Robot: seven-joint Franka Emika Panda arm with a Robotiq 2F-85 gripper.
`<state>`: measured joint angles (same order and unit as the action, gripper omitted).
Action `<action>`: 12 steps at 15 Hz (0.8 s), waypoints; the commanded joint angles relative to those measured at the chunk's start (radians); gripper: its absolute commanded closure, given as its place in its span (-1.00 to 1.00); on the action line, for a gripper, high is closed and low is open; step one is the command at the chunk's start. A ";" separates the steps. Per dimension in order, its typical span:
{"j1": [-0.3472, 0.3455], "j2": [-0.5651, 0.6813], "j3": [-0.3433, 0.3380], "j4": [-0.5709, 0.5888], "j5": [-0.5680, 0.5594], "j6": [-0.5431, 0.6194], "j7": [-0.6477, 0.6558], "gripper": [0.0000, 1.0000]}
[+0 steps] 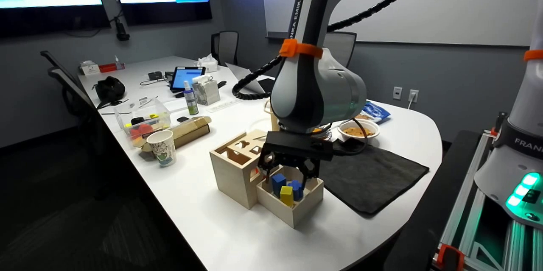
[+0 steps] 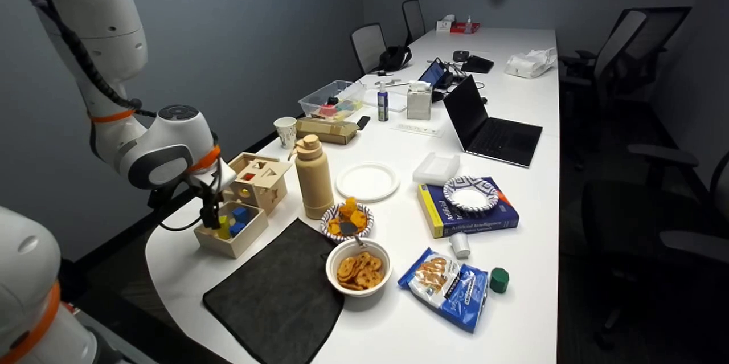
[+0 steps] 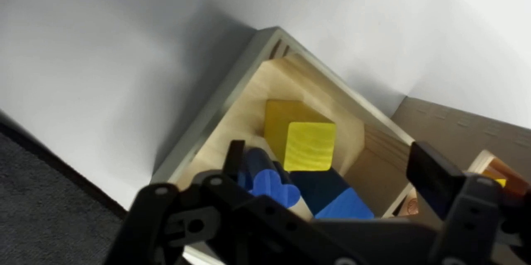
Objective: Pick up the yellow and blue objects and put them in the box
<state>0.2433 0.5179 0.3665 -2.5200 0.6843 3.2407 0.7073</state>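
A: In an exterior view, why does the low tray (image 1: 275,206) stand close beside the wooden box (image 1: 229,177)?

B: To keep the carry short, I'd guess. The yellow block (image 1: 286,196), a square blue block (image 1: 278,184) and a lobed blue block (image 1: 296,190) all sit in the tray, its walls penning them so they can't wander over the desk (image 1: 254,241)

A: So none of those three is in the box. Next?

B: In an exterior view, a tan bottle (image 2: 315,182) stands near the box and a dark cloth (image 2: 276,295) lies flat beside the tray. I'd steer round the bottle; the cloth hardly matters. A red patch (image 2: 250,176) shows through the box's top, so something may be in there already

A: And the wrist view: are the jaws holding anything?

B: No, they stand wide apart over the tray, one side near the lobed blue block. Whether it touches, I can't tell. That spread looks meant to straddle a block before squeezing

A: Which would you take?

B: The yellow block; bare tray floor on its outer sides leaves room to get hold of it without knocking the blues
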 commanded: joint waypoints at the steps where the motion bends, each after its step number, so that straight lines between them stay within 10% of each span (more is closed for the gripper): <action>1: -0.008 0.041 0.020 0.024 0.016 0.036 0.035 -1.00; 5: -0.007 0.067 0.019 0.041 0.007 0.044 0.047 -0.99; 12: 0.011 0.085 0.002 0.049 0.011 0.038 0.062 0.28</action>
<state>0.2434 0.5870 0.3697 -2.4805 0.6843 3.2565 0.7452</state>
